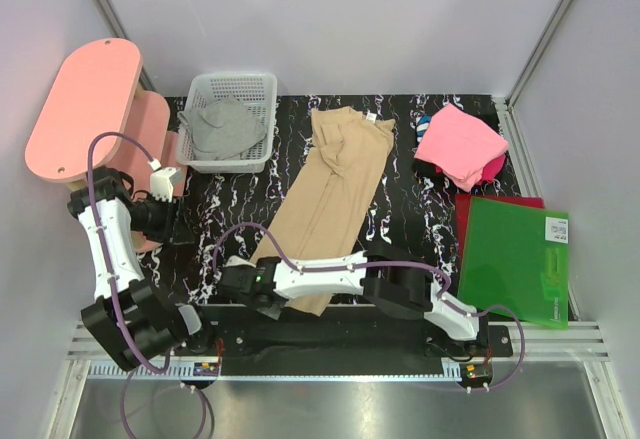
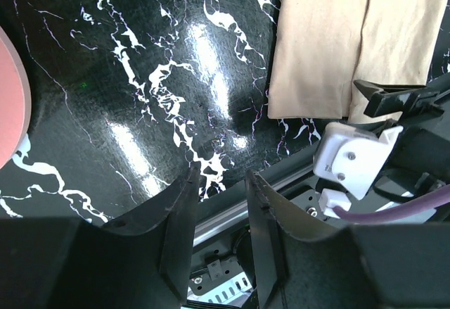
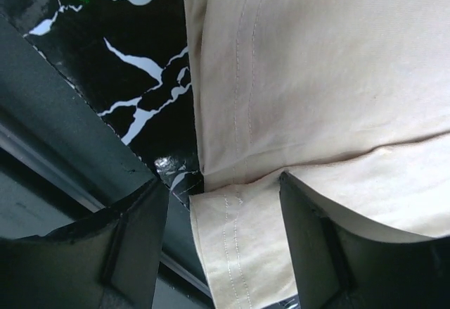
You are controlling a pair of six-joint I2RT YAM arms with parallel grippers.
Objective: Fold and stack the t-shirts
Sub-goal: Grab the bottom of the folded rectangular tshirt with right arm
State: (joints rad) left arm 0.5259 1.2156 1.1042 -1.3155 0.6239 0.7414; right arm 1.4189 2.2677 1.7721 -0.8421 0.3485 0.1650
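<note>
Lying folded into a long strip, the tan t-shirt [image 1: 330,189] runs diagonally from the far middle of the desk [image 1: 400,209] down to its near edge. The right gripper [image 3: 221,189] is at that near hem, fingers spread wide on either side of the cloth corner, and it doesn't look pinched. The left gripper [image 2: 219,224] hangs over bare desk by the left edge, partly open with nothing in it. The grey t-shirt [image 1: 225,127] is in the white basket [image 1: 232,77] at the far left, and the pink t-shirt [image 1: 460,146] is at the far right.
</note>
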